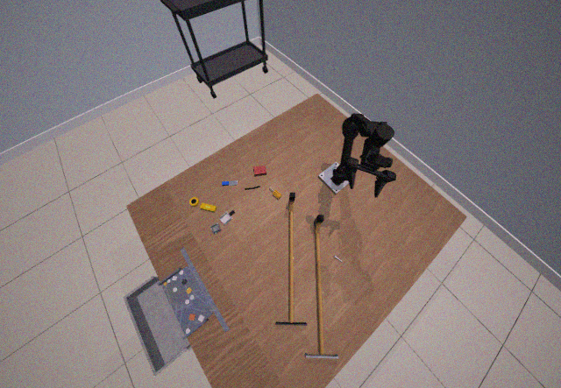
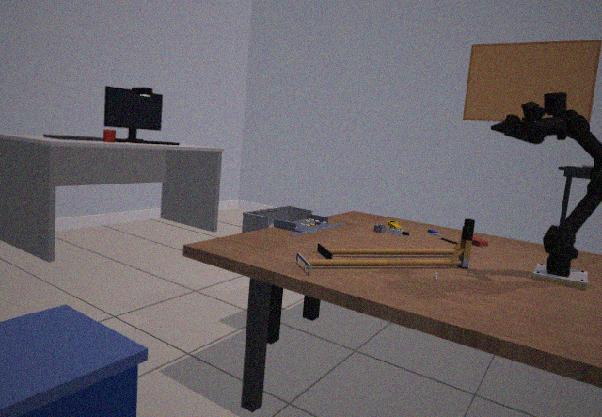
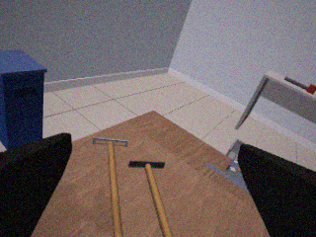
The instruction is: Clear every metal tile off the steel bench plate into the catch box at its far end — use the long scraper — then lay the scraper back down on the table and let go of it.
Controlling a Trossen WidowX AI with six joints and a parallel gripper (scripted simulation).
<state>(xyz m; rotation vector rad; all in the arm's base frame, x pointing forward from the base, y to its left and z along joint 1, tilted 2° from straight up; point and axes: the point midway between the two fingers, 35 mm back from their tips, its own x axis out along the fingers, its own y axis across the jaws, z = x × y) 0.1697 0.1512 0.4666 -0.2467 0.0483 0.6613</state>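
"What is the pincer [image 1: 363,186] [image 2: 492,127] [image 3: 157,147] doing?"

"It hangs above the tabletop [image 1: 385,239] [image 2: 413,296] [image 3: 84,197], spread wide, with nothing in it."

"And the scrapers?"

"Two long-handled ones lie side by side, one with a black head [image 1: 291,323] [image 2: 324,250] [image 3: 146,164], one with a grey head [image 1: 322,356] [image 2: 304,264] [image 3: 110,142]."

"The tiles [image 1: 188,290]?"

"Scattered on the metal plate [image 1: 199,301], beside the catch box [image 1: 156,325] [image 2: 256,220]."

The tabletop [image 1: 253,257] [image 2: 437,296] [image 3: 143,143] is brown with wood grain. Two long handles have yellow-brown colour; one crosspiece [image 1: 290,323] [image 2: 324,250] [image 3: 146,164] is black, the other [image 1: 322,356] [image 2: 304,264] [image 3: 110,142] is silver-grey. The bench plate [image 1: 199,302] is blue-grey, its tiles white, orange and dark.
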